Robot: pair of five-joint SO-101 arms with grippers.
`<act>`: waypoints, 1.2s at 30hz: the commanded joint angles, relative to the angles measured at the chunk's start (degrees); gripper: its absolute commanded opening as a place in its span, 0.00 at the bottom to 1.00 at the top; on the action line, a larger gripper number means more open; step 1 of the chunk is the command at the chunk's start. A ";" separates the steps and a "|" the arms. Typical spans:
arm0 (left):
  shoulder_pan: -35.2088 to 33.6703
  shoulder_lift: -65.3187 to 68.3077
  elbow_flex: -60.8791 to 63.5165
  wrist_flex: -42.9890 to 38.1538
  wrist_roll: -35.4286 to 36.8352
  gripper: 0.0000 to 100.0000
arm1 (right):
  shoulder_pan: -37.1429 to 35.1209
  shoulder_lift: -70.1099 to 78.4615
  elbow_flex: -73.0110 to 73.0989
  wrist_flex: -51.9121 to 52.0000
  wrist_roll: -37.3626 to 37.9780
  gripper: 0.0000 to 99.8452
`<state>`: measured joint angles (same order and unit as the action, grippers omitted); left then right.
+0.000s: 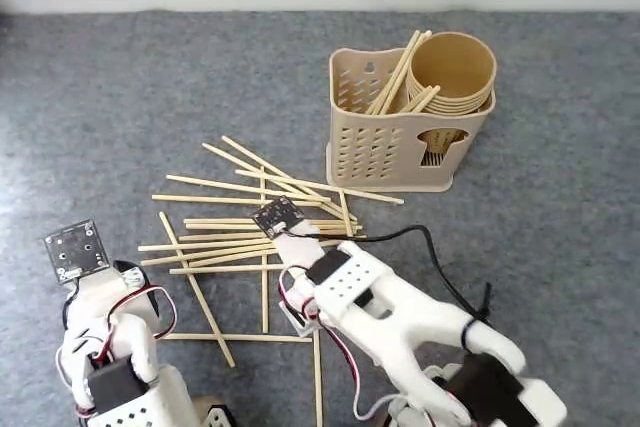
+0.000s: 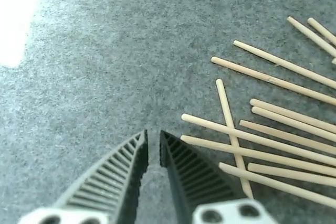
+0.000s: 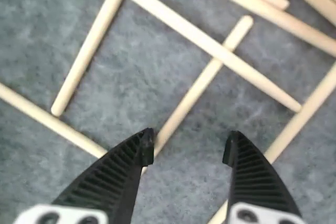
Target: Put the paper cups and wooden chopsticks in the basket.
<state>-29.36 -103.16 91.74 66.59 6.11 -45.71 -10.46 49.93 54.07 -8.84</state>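
Observation:
The beige basket (image 1: 372, 152) stands at the back right with a stack of paper cups (image 1: 452, 67) and a few chopsticks (image 1: 398, 75) inside it. Several wooden chopsticks (image 1: 245, 222) lie scattered on the grey mat in the middle. My right gripper (image 3: 190, 145) hovers open low over this pile, with one chopstick (image 3: 202, 85) running toward the gap between its fingers. My left gripper (image 2: 153, 139) is shut and holds nothing, over bare mat beside the chopstick ends (image 2: 247, 140). In the high view the left arm (image 1: 105, 332) sits at the front left.
The right arm (image 1: 380, 307) stretches from the front right over the pile, a black cable (image 1: 430, 247) trailing beside it. Loose chopsticks (image 1: 230, 337) also lie between the two arms. A pale wall edge runs along the back.

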 commanded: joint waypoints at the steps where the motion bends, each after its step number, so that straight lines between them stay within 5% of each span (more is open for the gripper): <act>1: -0.18 -0.35 -0.40 -0.26 -0.53 0.04 | 0.40 2.51 -4.75 -0.40 0.62 0.23; 9: -0.18 -0.35 0.31 -1.41 -0.62 0.04 | 0.75 7.43 -7.74 0.31 0.97 0.22; 15: -0.18 -0.35 0.66 -1.58 -0.62 0.04 | 2.42 8.22 -8.00 3.21 2.73 0.00; 26: -0.09 -0.35 0.75 -1.58 -0.62 0.04 | 8.84 -3.56 -8.00 13.49 8.26 0.01; 36: -0.09 -0.35 0.75 -1.58 -0.62 0.04 | 22.73 -27.21 -8.00 20.53 17.67 0.01</act>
<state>-29.36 -103.25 92.88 66.24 6.11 -26.20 -30.15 43.16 72.97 6.64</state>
